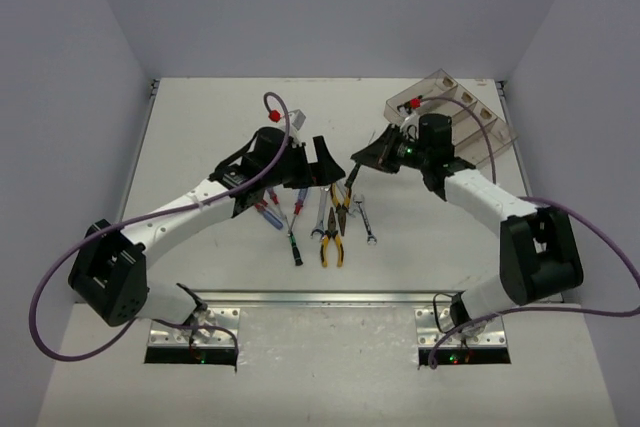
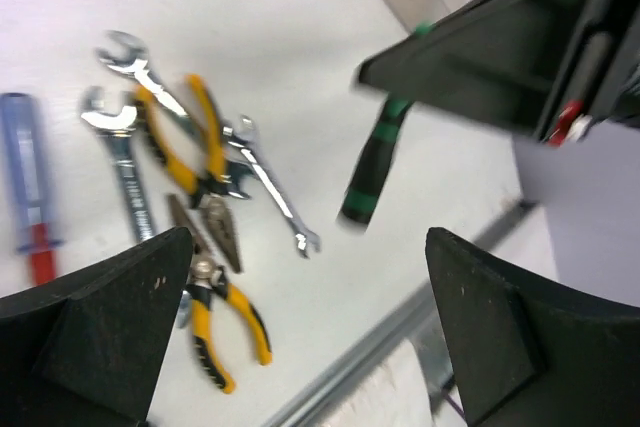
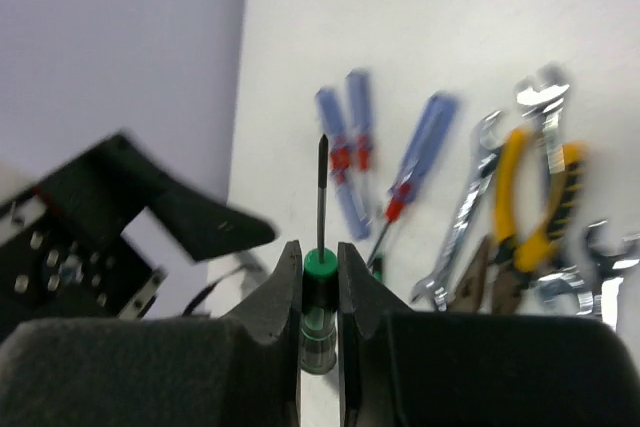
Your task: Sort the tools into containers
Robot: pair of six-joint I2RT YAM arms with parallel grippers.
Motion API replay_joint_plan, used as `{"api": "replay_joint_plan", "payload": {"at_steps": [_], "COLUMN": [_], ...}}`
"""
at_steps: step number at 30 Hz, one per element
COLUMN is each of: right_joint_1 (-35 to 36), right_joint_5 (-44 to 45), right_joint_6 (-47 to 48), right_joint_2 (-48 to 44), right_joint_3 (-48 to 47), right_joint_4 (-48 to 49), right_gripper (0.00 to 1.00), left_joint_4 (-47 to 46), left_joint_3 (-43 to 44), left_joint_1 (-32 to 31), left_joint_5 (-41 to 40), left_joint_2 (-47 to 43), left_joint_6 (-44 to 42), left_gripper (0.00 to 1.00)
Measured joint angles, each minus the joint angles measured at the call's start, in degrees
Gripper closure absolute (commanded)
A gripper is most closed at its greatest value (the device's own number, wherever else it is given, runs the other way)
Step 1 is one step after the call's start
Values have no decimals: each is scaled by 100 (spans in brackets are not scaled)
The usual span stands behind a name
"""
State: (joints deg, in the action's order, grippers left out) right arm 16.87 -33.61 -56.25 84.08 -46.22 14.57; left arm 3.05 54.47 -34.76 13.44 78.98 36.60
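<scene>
The tabletop [image 1: 200, 127] is carrying the tray [image 1: 490, 127] of four bins at its far right, with the pliers [image 1: 331, 244], wrenches [image 1: 321, 209] and blue-and-red screwdrivers [image 1: 270, 212] lying well left of the tray. Just left of the tray, the right gripper [image 3: 320, 259] is clenching its fingers on the black-and-green screwdriver [image 3: 319, 282]. Farther left of the tray, the left gripper [image 2: 305, 277] is hanging with its fingers spread wide, grasping nothing.

Grips a dark screwdriver [image 1: 352, 183] in the right gripper [image 1: 360, 162], tips near the left gripper [image 1: 330, 165]. Hovers over yellow-handled pliers [image 1: 333, 232], silver wrenches [image 1: 366, 219] and blue-and-red screwdrivers [image 1: 270, 209]. Shows the clear tray [image 1: 478, 107] just behind the right gripper.
</scene>
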Motion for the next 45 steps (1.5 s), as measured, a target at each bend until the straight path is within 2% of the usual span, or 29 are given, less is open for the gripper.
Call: {"api": "replay_joint_plan", "payload": {"at_steps": [4,7,13,17,22,23,24,26,28,30,31,33,38,42,45], "right_joint_1": [-789,-1281,-1836,-2018,-2138,-2144,-2146,-2134,-2124,-2119,-2119,-2110,-2097,-2088,-2013], "right_joint_5": [849,1699,2796,3158,3348,3358,3358,3320,3258,3194,3174,3147,3180,3203,3295], "right_joint_6": [114,198,380,589,850,881,914,977,1033,1103,1130,1209,1468,1636,1868], "right_joint_2": [809,1714,4077,5447,6040,6090,6127,6146,6148,6148,6148,6146,6086,5751,5057], "right_joint_3": [-1450,-3043,-6549,-8032,-8175,-8176,-8179,-8211,-8280,-8339,-8358,-8369,-8369,-8244,-7691], "right_joint_4": [-1090,-1915,-2979,-3308,-3305,-3304,-3303,-3292,-3230,-3145,-3104,-3075,-3232,-3464,-3629], "right_gripper": [100,100,100,100,100,97,90,67,53,34,30,16,3,1,1], "left_joint_4": [1194,1934,2533,2725,2967,2997,3012,2984,2956,2903,2887,2828,2688,2642,2525], "left_joint_3": [83,-37,-167,-473,-716,-733,-750,-785,-837,-934,-988,-1113,-1402,-1574,-1581], "left_joint_1": [-2,-5,-5,-5,-5,-5,-5,-5,-5,-5,-5,-5,-9,-86,-246], "left_joint_5": [-1390,-2048,-2819,-3045,-3270,-3290,-3308,-3334,-3362,-3399,-3415,-3433,-3351,-3337,-3370], "left_joint_2": [-493,-1179,-1946,-1992,-2051,-2076,-2105,-2176,-2223,-2191,-2146,-1953,-1285,-1266,-1256], "left_joint_6": [-105,-204,-336,-333,-317,-316,-314,-300,-277,-231,-205,-141,87,322,509], "left_gripper": [0,0,0,0,0,0,0,0,0,0,0,0,0,1,2]}}
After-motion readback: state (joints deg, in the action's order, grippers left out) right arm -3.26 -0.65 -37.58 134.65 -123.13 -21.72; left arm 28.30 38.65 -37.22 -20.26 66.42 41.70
